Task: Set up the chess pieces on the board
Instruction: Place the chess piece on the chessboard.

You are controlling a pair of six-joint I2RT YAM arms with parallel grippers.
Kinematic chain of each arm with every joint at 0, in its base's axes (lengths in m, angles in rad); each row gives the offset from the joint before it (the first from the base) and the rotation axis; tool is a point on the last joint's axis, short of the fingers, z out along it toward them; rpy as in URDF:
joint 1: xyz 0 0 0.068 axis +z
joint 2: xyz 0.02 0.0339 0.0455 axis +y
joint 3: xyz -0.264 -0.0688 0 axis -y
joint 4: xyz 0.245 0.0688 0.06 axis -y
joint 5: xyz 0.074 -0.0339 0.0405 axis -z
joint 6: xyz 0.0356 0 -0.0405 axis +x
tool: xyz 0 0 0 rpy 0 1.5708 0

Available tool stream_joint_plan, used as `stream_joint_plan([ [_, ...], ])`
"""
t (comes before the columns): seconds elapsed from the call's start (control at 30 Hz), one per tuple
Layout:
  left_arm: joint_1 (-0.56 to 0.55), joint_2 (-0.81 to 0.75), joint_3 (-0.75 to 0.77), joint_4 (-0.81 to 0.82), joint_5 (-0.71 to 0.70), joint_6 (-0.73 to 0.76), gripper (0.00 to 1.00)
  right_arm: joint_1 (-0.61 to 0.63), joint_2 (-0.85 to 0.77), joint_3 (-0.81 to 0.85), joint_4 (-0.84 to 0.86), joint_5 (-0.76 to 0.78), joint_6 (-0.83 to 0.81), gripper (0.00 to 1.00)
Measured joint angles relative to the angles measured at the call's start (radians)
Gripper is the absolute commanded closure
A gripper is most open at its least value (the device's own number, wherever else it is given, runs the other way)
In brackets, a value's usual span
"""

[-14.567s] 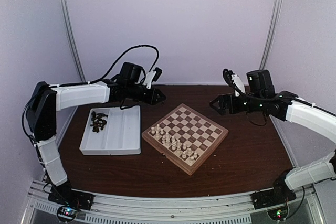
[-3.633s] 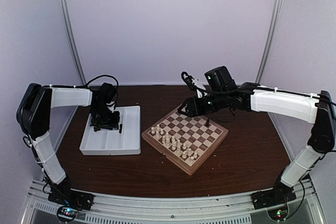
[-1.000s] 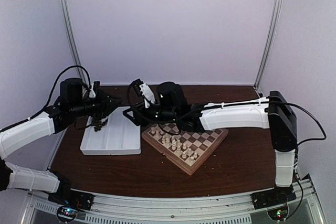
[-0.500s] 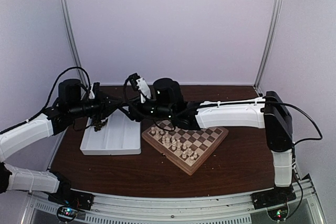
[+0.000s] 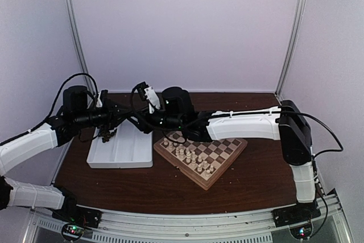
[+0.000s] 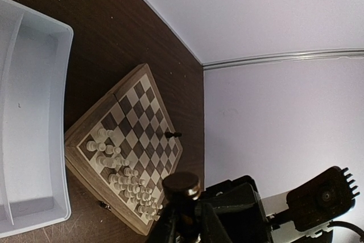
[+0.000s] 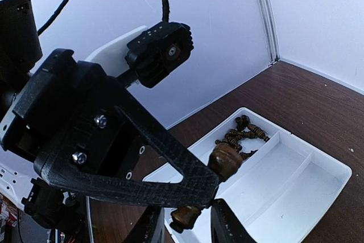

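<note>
Left gripper [image 6: 186, 223] clenched on a small dark brown turned-wood chess piece [image 7: 226, 160], held in the air over the far end of the white plastic compartment tray [image 5: 119, 164], left of centre in the top view. Right gripper [image 7: 186, 226] fingers flanked the piece's free end; couldn't tell if they gripped it. The piece looked light, rigid and smooth, so probably slippery and prone to twisting. Best hold: across the free end, clear of the left fingers. The square checkered wooden board [image 6: 74, 146] lay just right of the tray.
</note>
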Motion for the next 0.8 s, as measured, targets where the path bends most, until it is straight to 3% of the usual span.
stream_joint_plan([
  [0.17,0.001,0.000,0.000,0.000,0.002,0.000,0.84,0.000,0.000,0.000,0.001,0.002,0.003,0.73],
  [0.4,0.002,0.000,-0.012,0.010,0.002,0.000,0.82,0.000,0.000,-0.001,-0.001,0.008,0.006,0.88],
  [0.53,0.003,0.000,-0.027,0.026,0.003,0.000,0.81,0.000,0.000,-0.005,-0.008,0.011,0.008,0.90],
  [0.8,0.042,-0.001,-0.043,0.016,0.032,0.019,0.55,0.000,0.000,-0.010,-0.003,0.011,0.008,0.90],
])
